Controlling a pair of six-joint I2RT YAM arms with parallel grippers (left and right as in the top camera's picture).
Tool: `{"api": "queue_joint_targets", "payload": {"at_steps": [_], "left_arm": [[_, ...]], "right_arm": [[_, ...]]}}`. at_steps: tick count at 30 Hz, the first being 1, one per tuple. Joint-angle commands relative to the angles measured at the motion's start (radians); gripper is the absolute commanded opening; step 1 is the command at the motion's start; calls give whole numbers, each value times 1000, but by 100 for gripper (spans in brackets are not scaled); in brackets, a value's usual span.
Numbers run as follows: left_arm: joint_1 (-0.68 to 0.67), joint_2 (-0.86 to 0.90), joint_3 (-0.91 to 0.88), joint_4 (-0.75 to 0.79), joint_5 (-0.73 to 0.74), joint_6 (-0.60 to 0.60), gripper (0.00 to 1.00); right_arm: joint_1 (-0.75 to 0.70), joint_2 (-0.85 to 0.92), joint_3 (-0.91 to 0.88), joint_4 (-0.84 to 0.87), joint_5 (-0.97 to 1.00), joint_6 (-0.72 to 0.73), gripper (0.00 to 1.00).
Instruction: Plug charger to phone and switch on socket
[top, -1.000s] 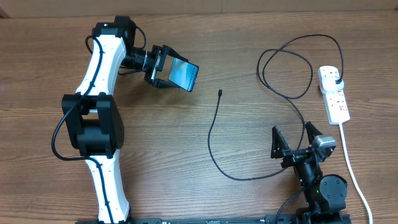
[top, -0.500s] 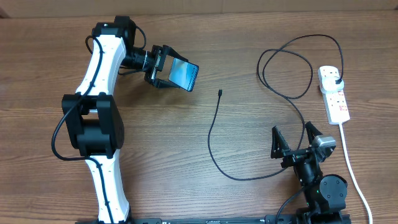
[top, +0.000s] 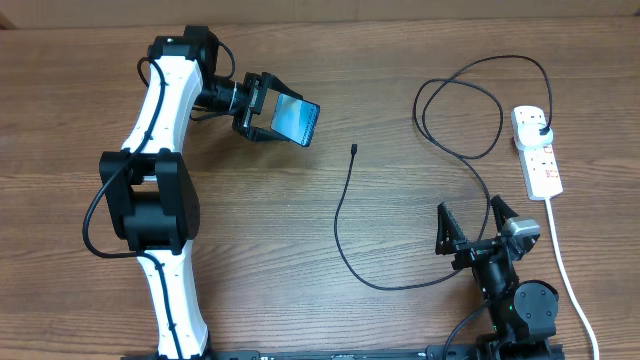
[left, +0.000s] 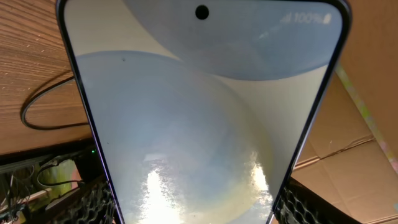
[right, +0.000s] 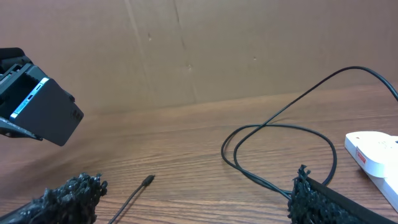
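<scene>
While the left claw (top: 268, 114) grips the phone (top: 297, 119) at ten o'clock, the right claw (top: 469, 220) sits open, empty, at five o'clock. Plugging is pending: next, pinch the charger tip (top: 354, 149) lying at centre.

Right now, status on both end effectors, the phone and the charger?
Left end effector shut on phone, held above table. Right end effector open, empty. Charger connector loose on table, unplugged. Nothing in the way.

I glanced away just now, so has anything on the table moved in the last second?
Nothing visibly changed. The left claw still grips the phone, the charger lies on the table with its plug in the socket, and the right claw stays open.
</scene>
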Motion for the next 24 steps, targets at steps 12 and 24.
{"api": "queue_joint_targets", "payload": {"at_steps": [12, 24], "left_arm": [[-8, -2, 30, 1, 19, -14, 39], [-16, -2, 30, 1, 20, -34, 39]], "right_arm": [[6, -11, -11, 4, 10, -1, 100], [6, -11, -11, 4, 10, -1, 100]]}}
